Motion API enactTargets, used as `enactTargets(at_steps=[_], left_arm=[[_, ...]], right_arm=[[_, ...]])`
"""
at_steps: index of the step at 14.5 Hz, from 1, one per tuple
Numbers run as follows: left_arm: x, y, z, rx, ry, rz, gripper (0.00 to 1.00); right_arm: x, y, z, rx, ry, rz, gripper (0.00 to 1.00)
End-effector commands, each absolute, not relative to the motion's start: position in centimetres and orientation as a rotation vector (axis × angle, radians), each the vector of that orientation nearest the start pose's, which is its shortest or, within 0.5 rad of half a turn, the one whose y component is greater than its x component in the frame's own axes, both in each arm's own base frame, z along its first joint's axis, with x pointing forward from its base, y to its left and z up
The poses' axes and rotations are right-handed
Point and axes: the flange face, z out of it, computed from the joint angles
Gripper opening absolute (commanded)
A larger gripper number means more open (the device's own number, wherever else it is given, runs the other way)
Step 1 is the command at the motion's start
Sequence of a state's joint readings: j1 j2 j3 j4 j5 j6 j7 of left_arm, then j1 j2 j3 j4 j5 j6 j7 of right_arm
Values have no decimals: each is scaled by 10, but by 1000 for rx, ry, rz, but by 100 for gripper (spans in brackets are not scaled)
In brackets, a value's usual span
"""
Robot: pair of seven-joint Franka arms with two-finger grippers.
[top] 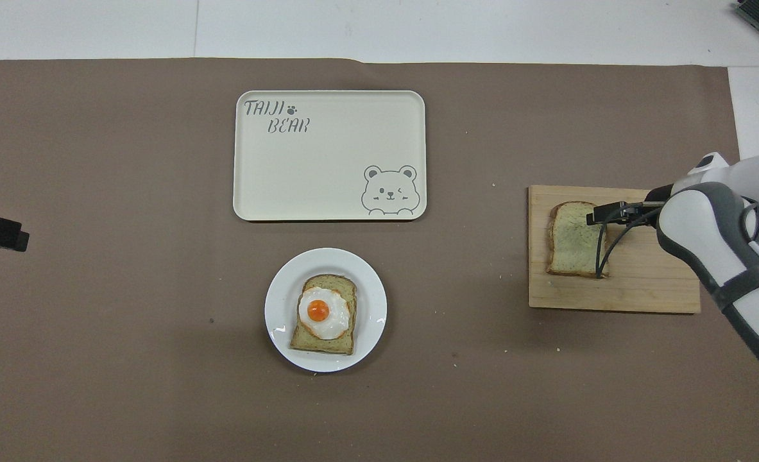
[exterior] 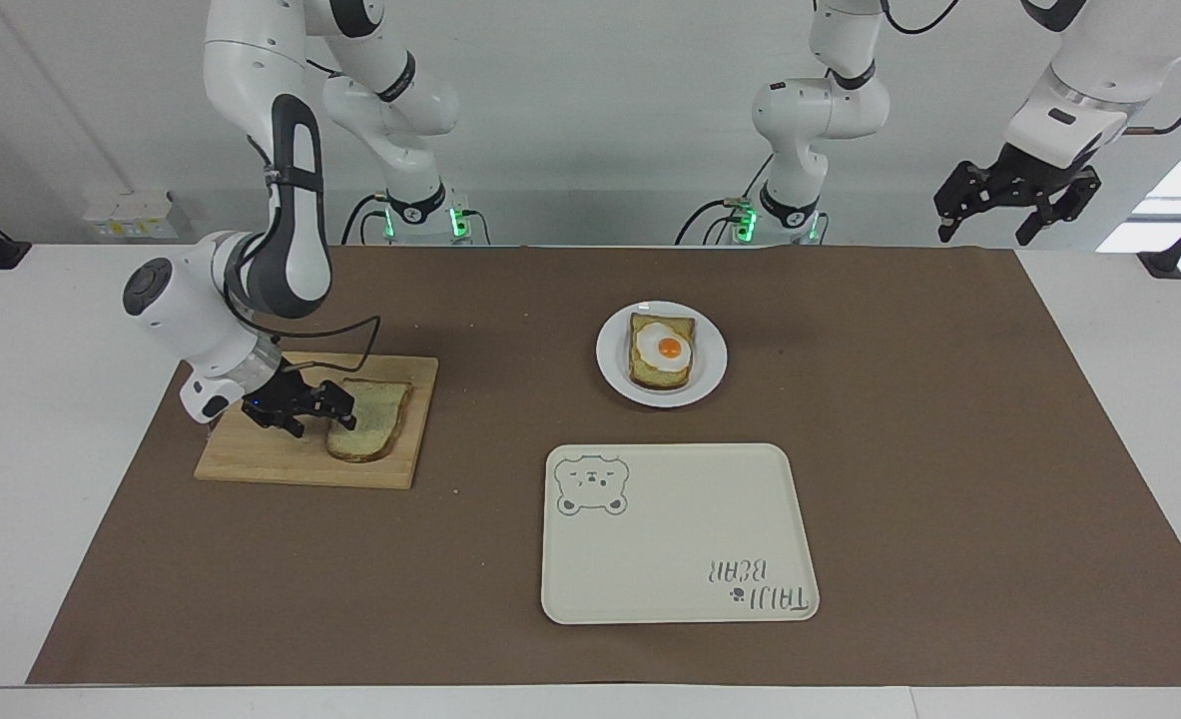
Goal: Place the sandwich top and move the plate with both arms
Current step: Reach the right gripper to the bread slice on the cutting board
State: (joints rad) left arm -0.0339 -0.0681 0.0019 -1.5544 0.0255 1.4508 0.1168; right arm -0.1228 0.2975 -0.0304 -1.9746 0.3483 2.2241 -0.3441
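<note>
The sandwich top (exterior: 378, 417) is a pale speckled slice lying flat on a wooden cutting board (exterior: 261, 454) toward the right arm's end of the table; it also shows in the overhead view (top: 571, 240). My right gripper (exterior: 322, 412) is low over the board, open, its fingertips at the slice's edge. The white plate (exterior: 712, 359) holds a toast slice with a fried egg (exterior: 662, 352) near the table's middle. My left gripper (exterior: 1014, 205) waits open, raised over its own end of the table.
A cream rectangular tray with a bear drawing (exterior: 670, 539) lies farther from the robots than the plate. A brown mat (exterior: 949, 449) covers the table. The cutting board (top: 642, 289) lies near the mat's edge.
</note>
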Motion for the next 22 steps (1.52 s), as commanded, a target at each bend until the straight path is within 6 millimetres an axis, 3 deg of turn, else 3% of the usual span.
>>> enactTargets(at_steps=[1, 11, 12, 16, 17, 22], left_arm=[[513, -11, 662, -3123, 219, 66, 100], [514, -13, 662, -3122, 233, 61, 100], [513, -11, 663, -3123, 228, 61, 100], [514, -5, 662, -3125, 209, 63, 100], [514, -5, 662, -3125, 209, 63, 100], [514, -6, 662, -3124, 212, 61, 100]], right_arm=[[600, -72, 298, -2865, 85, -39, 100], [604, -71, 297, -2866, 73, -42, 100], [606, -71, 298, -2864, 70, -40, 89], [612, -74, 303, -2862, 62, -49, 22], [612, -73, 303, -2862, 64, -49, 0], [612, -71, 302, -2861, 71, -45, 0]])
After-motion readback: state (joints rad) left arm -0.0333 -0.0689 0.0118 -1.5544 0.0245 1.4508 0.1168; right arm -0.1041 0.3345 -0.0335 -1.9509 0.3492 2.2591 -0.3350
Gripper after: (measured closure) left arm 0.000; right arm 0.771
